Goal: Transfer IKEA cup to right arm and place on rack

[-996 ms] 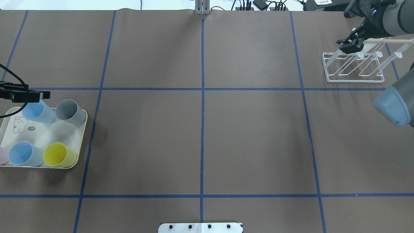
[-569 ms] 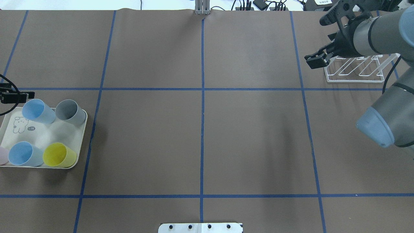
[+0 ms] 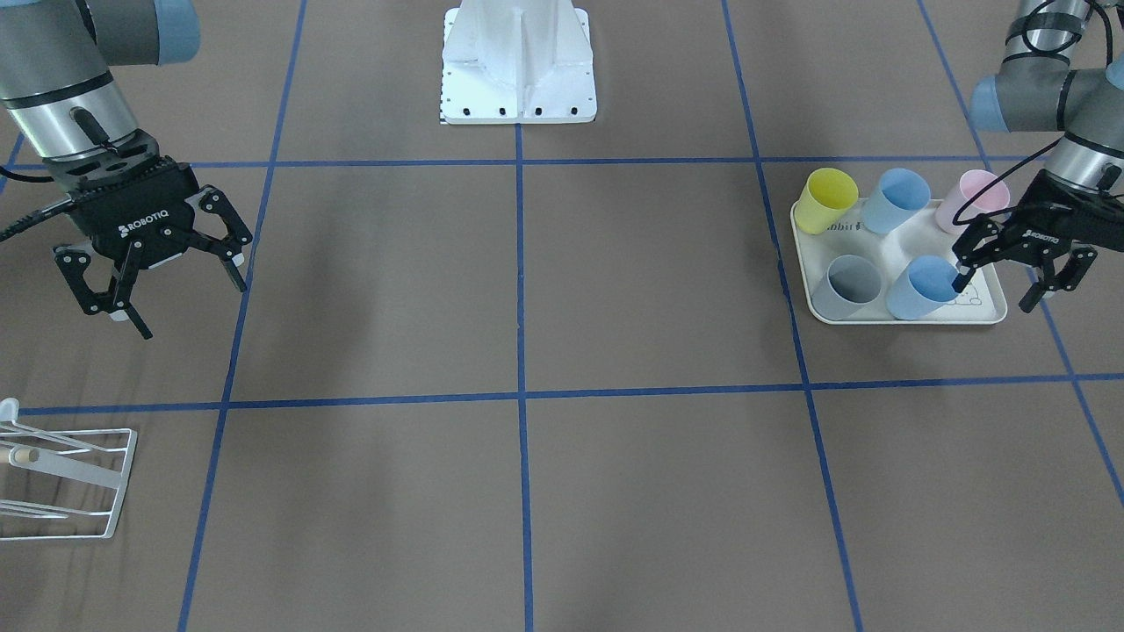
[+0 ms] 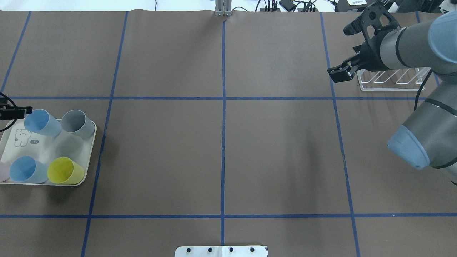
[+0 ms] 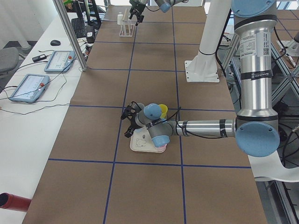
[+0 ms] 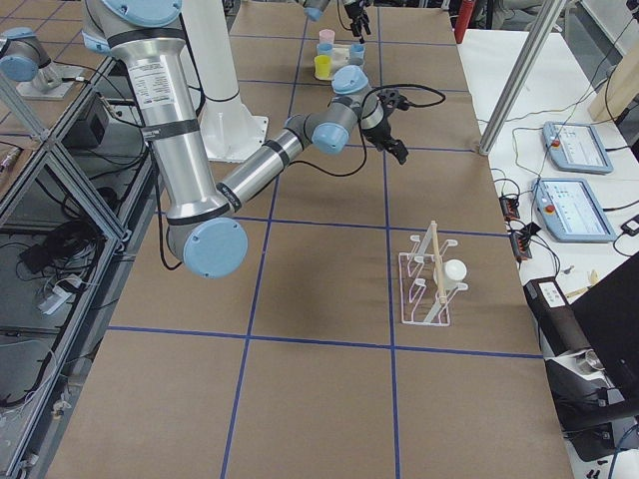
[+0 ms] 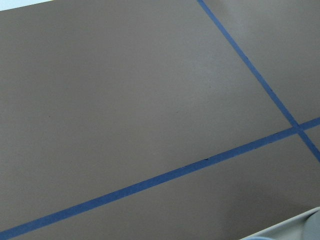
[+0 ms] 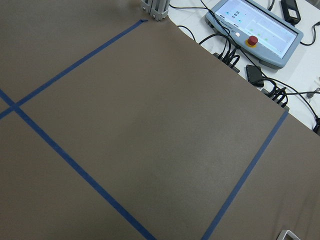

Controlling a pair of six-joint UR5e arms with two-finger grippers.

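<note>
Several plastic cups stand on a cream tray (image 3: 988,314): yellow (image 3: 829,199), blue (image 3: 897,199), pink (image 3: 970,197), grey (image 3: 847,286) and a second blue cup (image 3: 918,290). My left gripper (image 3: 992,295) is open over the tray's outer edge. One fingertip sits at the rim of the second blue cup (image 4: 41,122); I cannot tell if it touches. In the overhead view the left gripper (image 4: 14,112) is half cut off. My right gripper (image 3: 189,303) is open and empty, raised above the table beside the white wire rack (image 4: 391,81). The rack (image 3: 61,478) holds one white cup.
The robot's white base plate (image 3: 518,61) stands at mid-table. Tablets and cables (image 8: 255,30) lie beyond the table's far edge. The left wrist view shows brown paper with blue tape and a tray corner (image 7: 307,227).
My right gripper has swung off the rack toward the table's middle. My left gripper has slid outward, away from the blue cup, to the tray's edge.
</note>
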